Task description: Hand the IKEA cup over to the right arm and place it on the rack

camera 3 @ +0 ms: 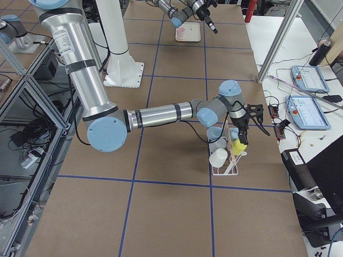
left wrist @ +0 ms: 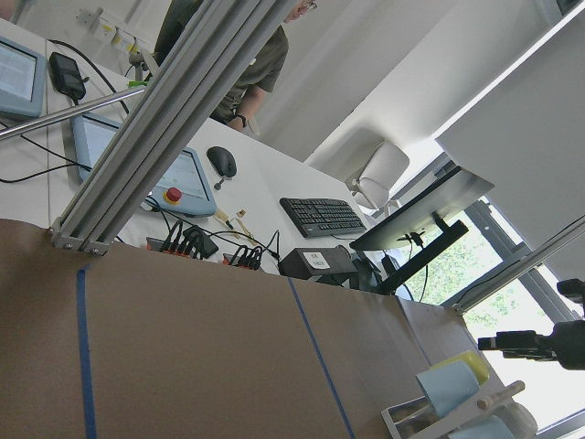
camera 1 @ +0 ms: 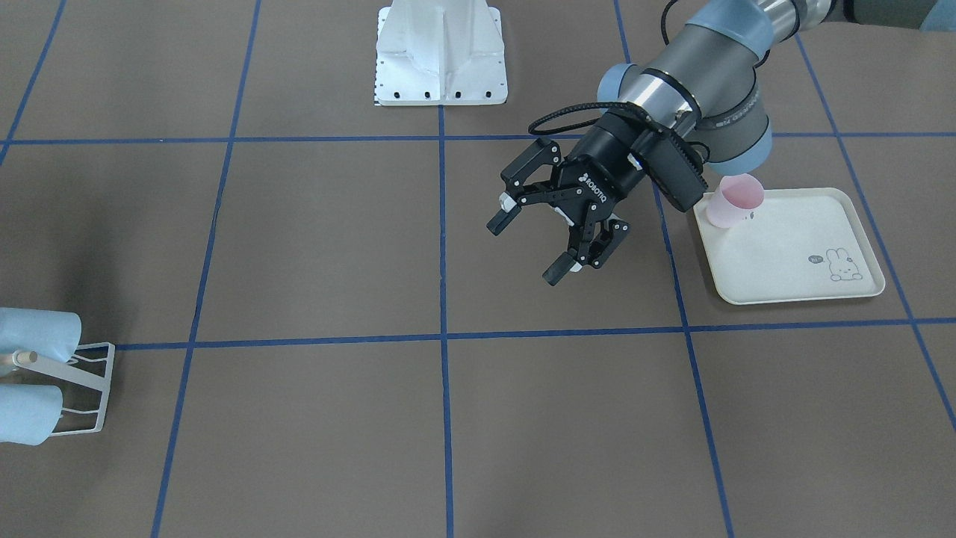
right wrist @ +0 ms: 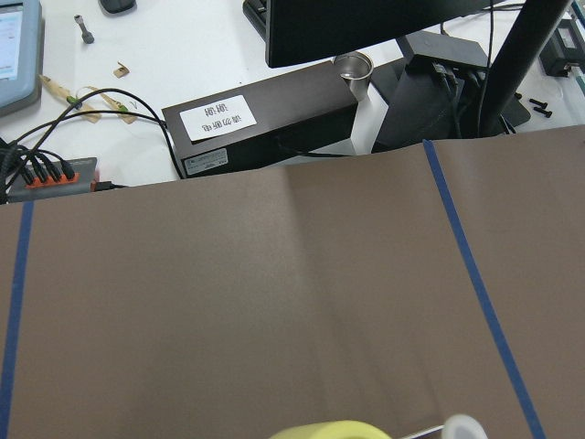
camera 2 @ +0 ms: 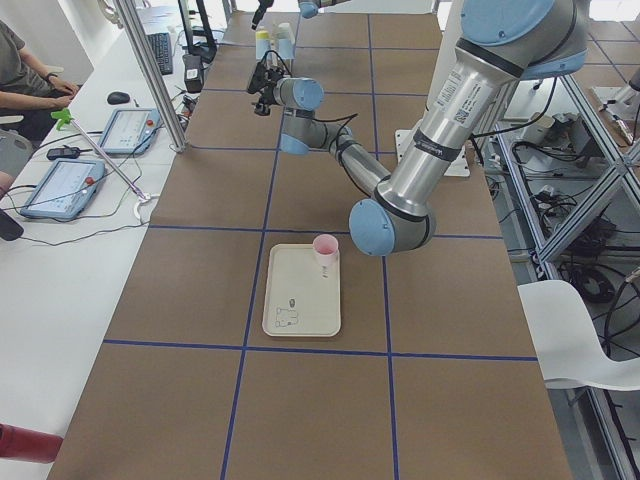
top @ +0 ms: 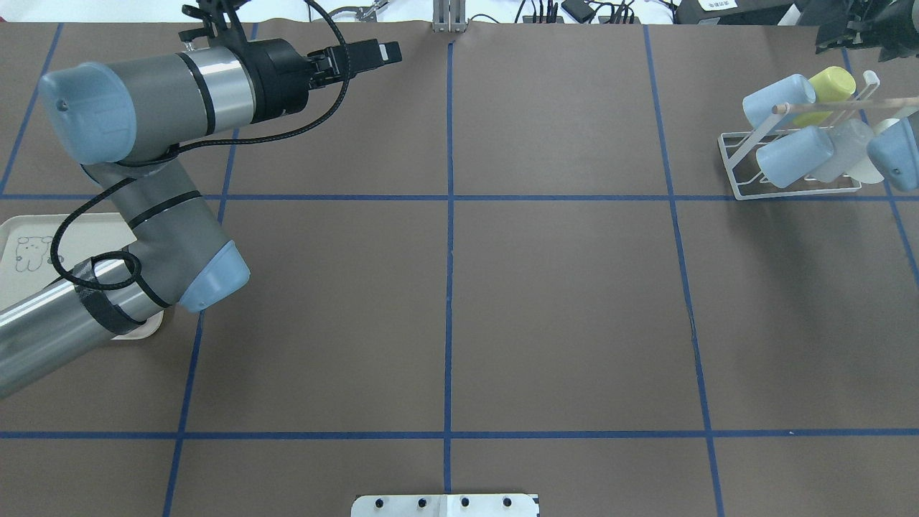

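A pink cup (camera 1: 736, 200) stands on the corner of a cream rabbit-print tray (camera 1: 792, 254) nearest the robot; it also shows in the exterior left view (camera 2: 325, 250). My left gripper (camera 1: 525, 250) is open and empty, held above the table, well off the tray toward the table's middle. The white wire rack (top: 790, 183) stands at the far right with light blue cups (top: 779, 97), a yellow cup (top: 833, 82) and pale ones on it. My right gripper (top: 854, 32) hovers by the rack; it is open. My left arm hides the pink cup from overhead.
The robot's white base plate (camera 1: 441, 56) sits at the table's near middle. An aluminium post (camera 2: 150, 70) and a desk with tablets (camera 2: 70, 185) run along the far side. An operator (camera 2: 25, 70) sits there.
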Tool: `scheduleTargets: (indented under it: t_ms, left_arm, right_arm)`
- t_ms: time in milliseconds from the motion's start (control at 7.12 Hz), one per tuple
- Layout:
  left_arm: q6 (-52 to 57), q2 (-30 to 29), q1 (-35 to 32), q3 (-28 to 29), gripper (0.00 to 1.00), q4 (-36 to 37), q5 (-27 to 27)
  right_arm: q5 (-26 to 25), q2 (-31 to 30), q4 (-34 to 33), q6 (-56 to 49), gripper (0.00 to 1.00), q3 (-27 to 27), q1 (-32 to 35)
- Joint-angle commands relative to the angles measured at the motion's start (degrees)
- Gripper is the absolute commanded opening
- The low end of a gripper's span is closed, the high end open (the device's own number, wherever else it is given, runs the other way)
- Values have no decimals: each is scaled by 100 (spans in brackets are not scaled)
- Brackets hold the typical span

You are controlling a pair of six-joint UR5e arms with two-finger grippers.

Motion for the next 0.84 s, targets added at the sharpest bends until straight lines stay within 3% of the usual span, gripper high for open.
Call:
scheduleTargets:
  t_ms: [0, 281, 562, 702]
  left_arm:
    - [928, 17, -263, -59, 100, 685, -49]
    - [2319, 253, -876, -68, 99, 1380, -679]
    - [3410, 1015, -1536, -365, 99, 1864, -1671]
    - [3746, 1628, -1574, -724, 98, 2119, -1910]
  right_arm:
    - [30, 38, -4, 207, 100, 319, -98]
    - [4, 29, -73, 1275, 100, 941, -475]
    - [3, -146, -74, 1893, 100, 1479, -766]
    - [-14, -181, -74, 2001, 100, 1568, -880]
